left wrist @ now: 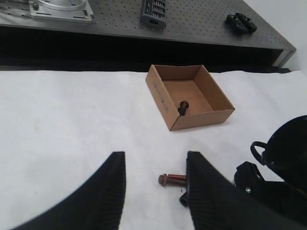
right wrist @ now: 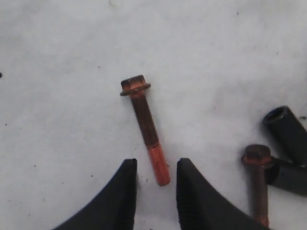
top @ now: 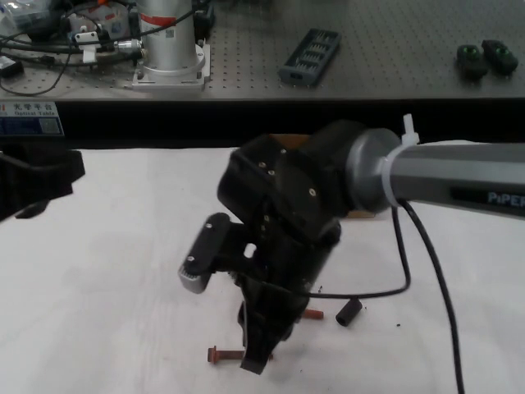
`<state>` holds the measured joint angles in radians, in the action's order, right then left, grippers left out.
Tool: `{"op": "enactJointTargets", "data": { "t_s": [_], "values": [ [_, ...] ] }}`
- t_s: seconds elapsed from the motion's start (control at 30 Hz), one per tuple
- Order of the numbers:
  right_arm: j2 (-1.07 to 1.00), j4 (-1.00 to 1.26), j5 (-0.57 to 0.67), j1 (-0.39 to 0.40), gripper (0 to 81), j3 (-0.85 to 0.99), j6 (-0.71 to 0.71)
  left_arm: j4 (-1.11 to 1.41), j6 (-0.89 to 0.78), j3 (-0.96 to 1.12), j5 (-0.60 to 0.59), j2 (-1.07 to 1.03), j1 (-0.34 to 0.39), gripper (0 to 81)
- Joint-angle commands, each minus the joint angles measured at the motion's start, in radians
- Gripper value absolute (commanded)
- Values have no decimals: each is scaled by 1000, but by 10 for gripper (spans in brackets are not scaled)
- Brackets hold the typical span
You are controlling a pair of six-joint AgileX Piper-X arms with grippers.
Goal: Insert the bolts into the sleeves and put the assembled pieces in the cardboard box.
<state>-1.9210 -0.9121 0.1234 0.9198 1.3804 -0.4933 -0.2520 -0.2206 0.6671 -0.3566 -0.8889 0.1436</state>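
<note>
White cloth (top: 107, 271) covers the desk. Behind it is a grey perforated plate (top: 394, 41) w/ a black ribbed block (top: 310, 56) and a metal post base (top: 168, 61) on it. We take the cardboard box (left wrist: 160, 98) as ref. It sits open-topped on the cloth, just on the desk side of the plate's edge. Inside the box, near the wall facing the arms, we see one assembled piece (left wrist: 183, 107): reddish bolt head over a dark sleeve.

Right arm (top: 443, 176) crosses in front of the box and covers most of it in the high view. Right tool (right wrist: 156, 191) is low over the cloth on the arms' side of the box. Its fingers are apart, either side of the threaded end of a bolt (right wrist: 144, 127) lying flat. It's not clamped on it, and we can't tell if a pad touches. A second bolt (right wrist: 257, 182) lies near, also flat, head just beside a black sleeve (right wrist: 285, 129) on its side w/ the open end showing.

Left tool (left wrist: 156, 191) is farther from the box than the loose bolts, above the cloth, fingers wide apart, nothing held. In its own view one bolt head shows between the fingers, w/ the box beyond.
</note>
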Motion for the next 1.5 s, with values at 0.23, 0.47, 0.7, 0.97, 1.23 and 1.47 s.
{"op": "enactJointTargets", "data": {
  "t_s": [0.23, 0.47, 0.7, 0.97, 1.23, 1.47],
  "values": [
    [-18, -15, 7, 14, 213, 23, -128, 61, -12, 3, 13, 22, -4, 302],
    [-40, -15, 21, 13, 213, 21, -132, 76, -12, -4, 15, 43, -4, 302],
    [-66, 9, 21, 16, 213, 23, -148, 76, -12, -56, 15, 121, -4, 302],
    [-72, 48, 0, 34, 213, 23, -168, 76, -12, -100, 15, 153, -4, 302],
    [-102, 57, 6, 63, 213, 23, -181, 76, -12, -100, 15, 170, -4, 302],
    [-116, 94, 2, 82, 213, 23, -181, 76, -12, -100, 15, 233, -4, 302]
  ]
}}
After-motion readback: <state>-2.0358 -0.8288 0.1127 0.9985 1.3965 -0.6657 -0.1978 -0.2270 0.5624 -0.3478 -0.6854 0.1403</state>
